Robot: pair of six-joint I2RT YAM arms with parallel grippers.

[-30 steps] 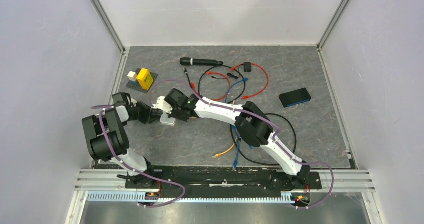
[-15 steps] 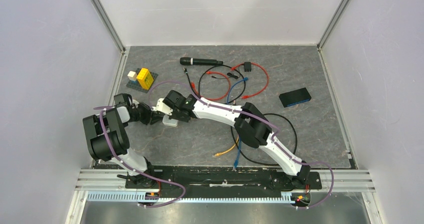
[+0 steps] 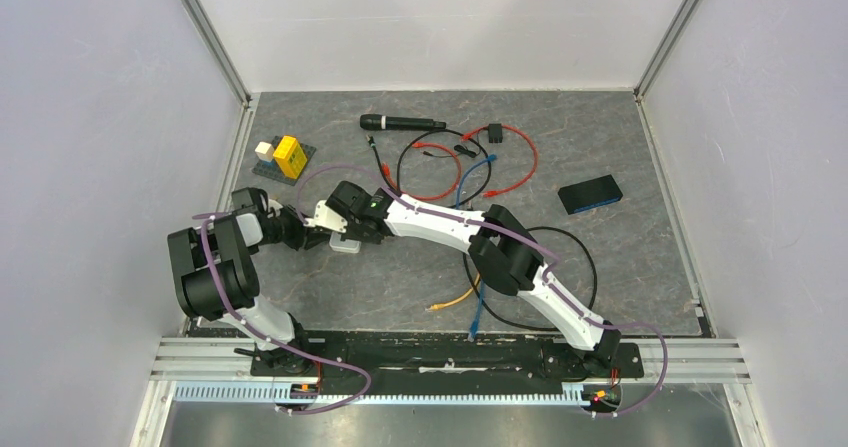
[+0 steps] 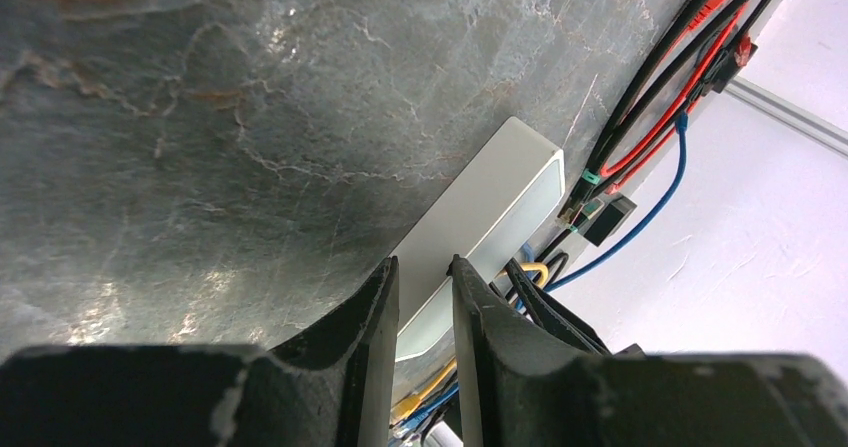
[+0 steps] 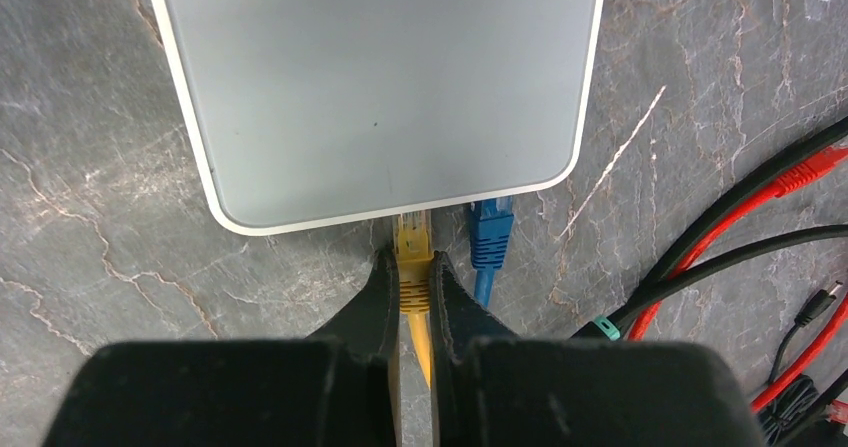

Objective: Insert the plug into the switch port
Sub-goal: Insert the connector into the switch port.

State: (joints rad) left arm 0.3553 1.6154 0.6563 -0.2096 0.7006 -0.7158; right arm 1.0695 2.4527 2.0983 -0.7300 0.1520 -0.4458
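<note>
- Yellow plug (image 5: 412,239), low centre of the right wrist view, is pinched in the nearly closed right gripper (image 5: 412,272). Its tip meets the lower edge of the switch box (image 5: 380,97), beside a blue plug (image 5: 490,232); the switch port is hidden under the rim. Push straight, without twisting.
- Left wrist view: the left gripper (image 4: 422,279), part open, appears to clamp the switch box's end; brace firmly.
- Top view: both grippers meet left of centre; press toward the left arm.

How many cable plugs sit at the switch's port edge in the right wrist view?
2. The yellow plug, pinched in the right gripper, meets the switch edge; the blue plug sits beside it at the same edge, ungripped. Others may be hidden.
</note>
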